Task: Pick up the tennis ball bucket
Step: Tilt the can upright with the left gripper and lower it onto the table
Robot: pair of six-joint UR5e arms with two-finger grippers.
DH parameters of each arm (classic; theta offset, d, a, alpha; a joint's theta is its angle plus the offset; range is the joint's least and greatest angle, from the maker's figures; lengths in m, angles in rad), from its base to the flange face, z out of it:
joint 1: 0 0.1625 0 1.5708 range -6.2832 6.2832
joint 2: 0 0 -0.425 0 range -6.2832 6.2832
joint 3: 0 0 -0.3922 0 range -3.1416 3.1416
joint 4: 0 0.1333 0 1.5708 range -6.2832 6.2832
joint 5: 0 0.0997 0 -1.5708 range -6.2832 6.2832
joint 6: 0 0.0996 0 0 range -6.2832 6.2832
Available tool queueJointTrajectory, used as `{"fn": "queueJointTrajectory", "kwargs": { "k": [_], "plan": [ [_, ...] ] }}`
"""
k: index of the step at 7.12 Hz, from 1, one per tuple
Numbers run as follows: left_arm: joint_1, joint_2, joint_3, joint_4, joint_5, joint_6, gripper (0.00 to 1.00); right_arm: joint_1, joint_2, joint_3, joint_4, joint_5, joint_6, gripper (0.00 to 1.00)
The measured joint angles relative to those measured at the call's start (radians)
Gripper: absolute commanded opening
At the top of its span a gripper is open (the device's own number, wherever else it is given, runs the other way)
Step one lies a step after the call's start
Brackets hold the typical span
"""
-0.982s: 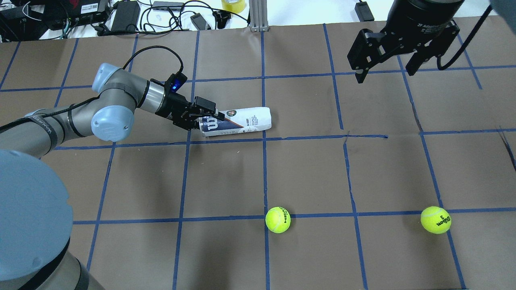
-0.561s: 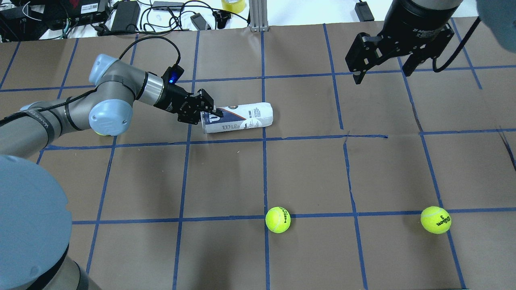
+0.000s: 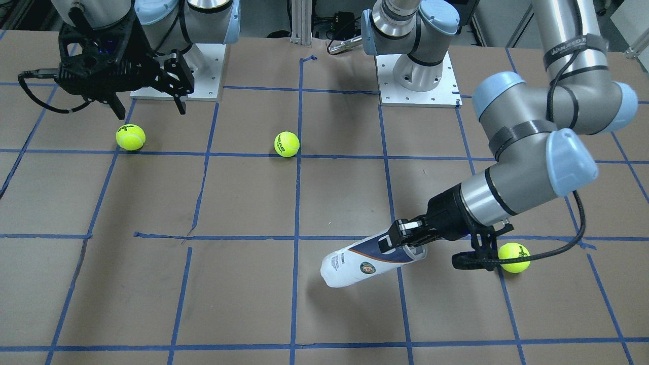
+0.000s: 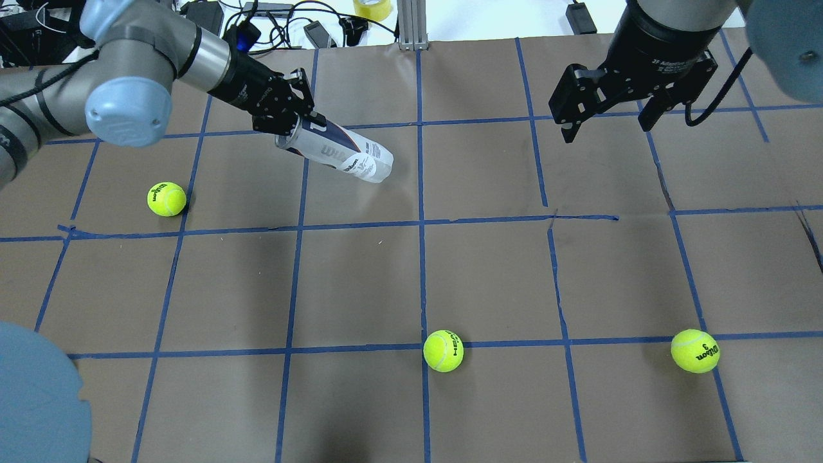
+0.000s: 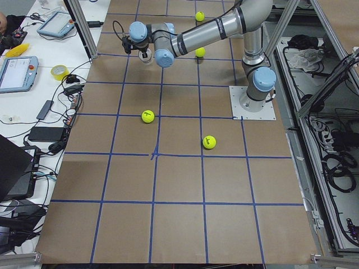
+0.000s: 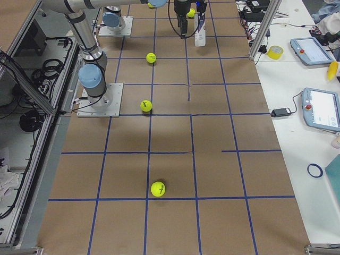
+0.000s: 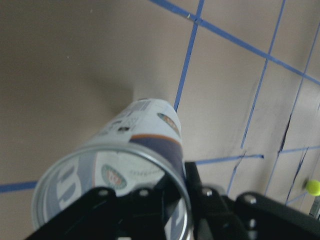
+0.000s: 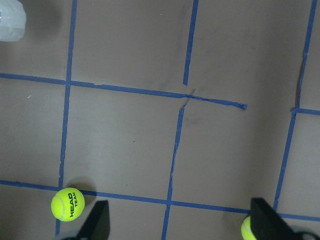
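Observation:
The tennis ball bucket (image 4: 334, 152) is a clear can with a white and navy label. It hangs tilted above the table, closed end lower. My left gripper (image 4: 292, 122) is shut on the rim of its open end. In the front view the bucket (image 3: 365, 261) slants down from the left gripper (image 3: 400, 241). The left wrist view looks along the bucket (image 7: 135, 165) from its open rim. My right gripper (image 4: 607, 125) is open and empty, high over the far right of the table, at the upper left in the front view (image 3: 149, 106).
Five yellow-green tennis balls lie on the brown taped table: two on the left (image 4: 166, 199), one near the front middle (image 4: 443, 350), two on the right (image 4: 694, 350). Cables and power bricks (image 4: 199, 26) lie beyond the far edge.
My left arm has risen and swung toward the far left, lifting the bucket off the table from lying flat. One left tennis ball has come into view. The right gripper barely moved.

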Motion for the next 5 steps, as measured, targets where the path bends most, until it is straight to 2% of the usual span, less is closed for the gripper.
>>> {"fn": "queueJointTrajectory", "kwargs": {
  "k": [2, 4, 5],
  "plan": [
    [-0.053, 0.022, 0.118, -0.085, 0.191, -0.003, 0.0, -0.002, -0.011, 0.001, -0.002, -0.001, 0.01, 1.0],
    [-0.144, 0.01, 0.152, -0.097, 0.401, 0.082, 0.0, -0.003, -0.028, 0.002, 0.005, -0.001, 0.093, 1.0],
    [-0.187, -0.005, 0.156, -0.096, 0.476, 0.179, 0.0, -0.003, -0.03, 0.002, 0.011, -0.002, 0.122, 1.0]
  ]
}}
